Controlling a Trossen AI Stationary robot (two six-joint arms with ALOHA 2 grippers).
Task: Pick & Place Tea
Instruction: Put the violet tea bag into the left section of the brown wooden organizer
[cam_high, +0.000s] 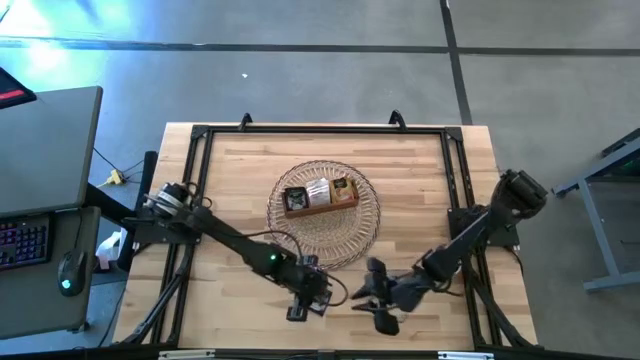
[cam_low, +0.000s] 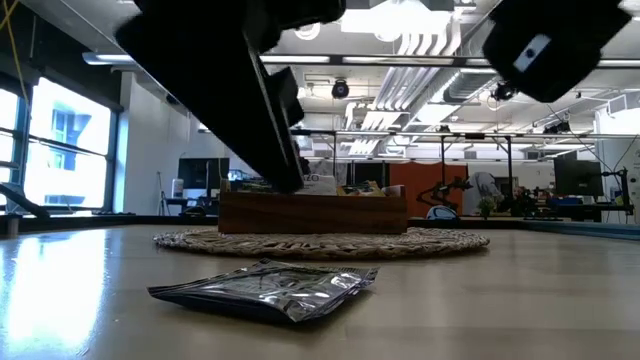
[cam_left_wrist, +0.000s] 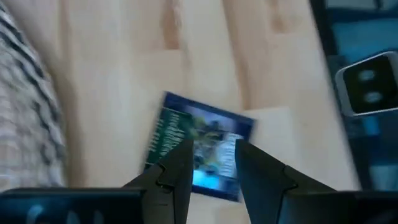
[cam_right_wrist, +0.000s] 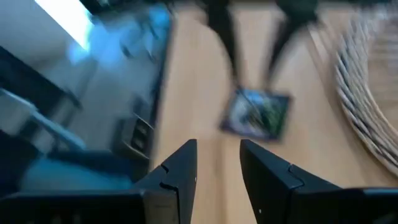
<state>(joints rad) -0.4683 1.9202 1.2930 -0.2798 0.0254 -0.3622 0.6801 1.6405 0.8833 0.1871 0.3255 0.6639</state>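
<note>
Left pincer (cam_left_wrist: 211, 168) hangs part-open, empty, right over the flat tea sachet (cam_left_wrist: 199, 146); right pincer (cam_right_wrist: 217, 168), likewise part-open and empty, waits farther off.

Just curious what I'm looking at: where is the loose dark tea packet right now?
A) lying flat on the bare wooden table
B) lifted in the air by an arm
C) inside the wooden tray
A: the tea packet lies flat on the table, in front of the wicker mat.
</note>
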